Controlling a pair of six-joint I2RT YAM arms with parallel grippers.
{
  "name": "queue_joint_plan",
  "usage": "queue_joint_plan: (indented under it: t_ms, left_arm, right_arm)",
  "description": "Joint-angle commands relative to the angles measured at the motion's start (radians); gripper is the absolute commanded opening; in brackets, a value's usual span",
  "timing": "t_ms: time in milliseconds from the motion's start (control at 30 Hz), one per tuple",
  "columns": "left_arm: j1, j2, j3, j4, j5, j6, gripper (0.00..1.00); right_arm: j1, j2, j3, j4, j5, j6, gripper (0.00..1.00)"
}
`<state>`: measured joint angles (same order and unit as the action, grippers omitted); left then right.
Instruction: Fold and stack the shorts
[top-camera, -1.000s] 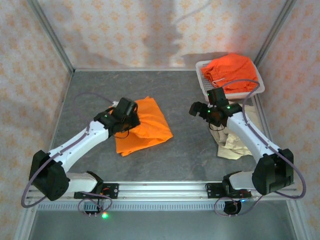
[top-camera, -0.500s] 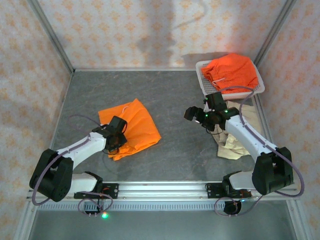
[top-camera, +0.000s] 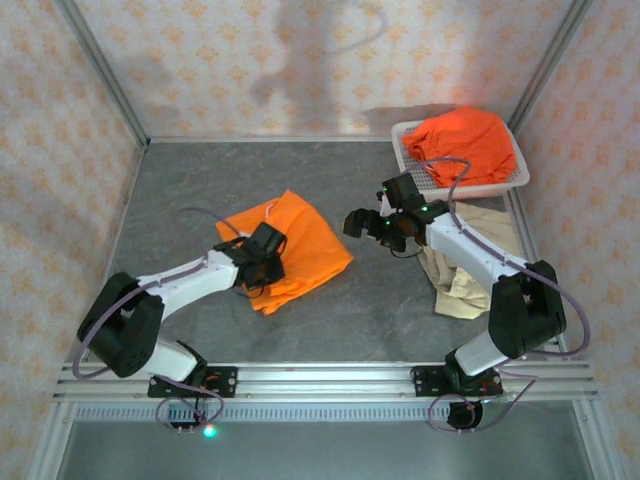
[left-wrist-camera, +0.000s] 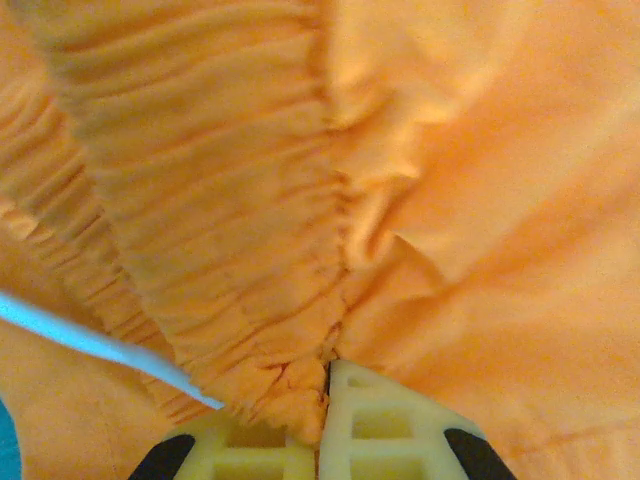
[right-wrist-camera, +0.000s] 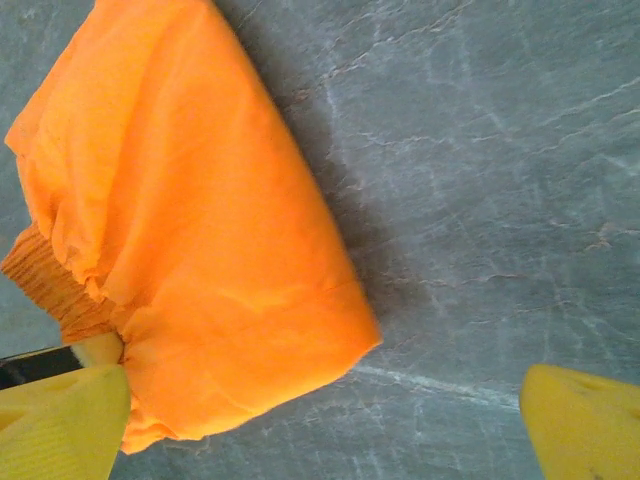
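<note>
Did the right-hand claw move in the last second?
Yes. The right gripper has slid left, away from the white basket and toward the orange shorts on the table.

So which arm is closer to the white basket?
Right. The right arm reaches just near-left of the basket; the left arm is farther, jaws shut on the orange shorts outside it.

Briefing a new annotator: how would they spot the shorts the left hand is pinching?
On the grey table, look left of centre. The folded orange shorts lie there, pinched by the left hand; the other orange shorts sit in the white mesh basket, and the beige shorts lie rumpled at right.
</note>
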<state>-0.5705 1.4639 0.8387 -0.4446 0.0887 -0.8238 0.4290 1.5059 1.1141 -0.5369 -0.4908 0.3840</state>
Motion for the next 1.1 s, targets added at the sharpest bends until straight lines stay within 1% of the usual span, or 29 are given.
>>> queue_joint_plan:
  t_ms: [0,100,200,300,400,467,533,633,733,833,1000,1033,1067]
  left_arm:
    - [-0.046,0.053,0.157,-0.047,0.023,0.065,0.00]
    - [-0.091,0.112,0.314,-0.117,0.025,0.118,0.00]
    - [-0.121,0.164,0.449,-0.182,0.034,0.162,0.00]
    - [-0.136,0.199,0.574,-0.252,0.036,0.206,0.00]
    - [-0.138,0.216,0.684,-0.336,0.012,0.252,0.00]
    - [-0.138,0.215,0.741,-0.388,-0.016,0.275,0.00]
    - [-0.138,0.192,0.761,-0.415,-0.035,0.284,0.00]
    - [-0.137,0.124,0.708,-0.413,-0.056,0.281,0.00]
    - [-0.137,0.042,0.596,-0.416,-0.098,0.265,0.00]
    - [-0.122,-0.037,0.446,-0.415,-0.159,0.235,0.00]
    - [-0.032,-0.128,0.135,-0.327,-0.132,0.148,0.00]
    - [-0.017,-0.135,0.086,-0.301,-0.122,0.136,0.01]
    - [-0.002,-0.138,0.037,-0.277,-0.116,0.120,0.05]
  right_arm:
    - [-0.037,-0.083,0.004,-0.062,0.112,-0.035,0.99]
    - [-0.099,-0.147,-0.015,-0.115,0.171,-0.039,1.00]
    - [-0.146,-0.204,-0.030,-0.151,0.197,-0.057,1.00]
    - [-0.166,-0.232,-0.022,-0.185,0.227,-0.074,1.00]
    - [-0.181,-0.242,-0.016,-0.203,0.239,-0.072,1.00]
    - [-0.188,-0.246,-0.014,-0.204,0.229,-0.068,1.00]
    - [-0.190,-0.247,-0.014,-0.202,0.216,-0.064,1.00]
    - [-0.190,-0.249,-0.016,-0.198,0.190,-0.062,1.00]
    - [-0.190,-0.255,-0.021,-0.189,0.151,-0.060,0.99]
    - [-0.190,-0.253,-0.043,-0.163,0.058,-0.053,0.99]
    - [-0.182,-0.247,-0.102,-0.111,-0.048,-0.048,0.99]
    - [-0.179,-0.244,-0.110,-0.105,-0.058,-0.049,0.99]
    - [-0.172,-0.239,-0.117,-0.100,-0.069,-0.053,0.99]
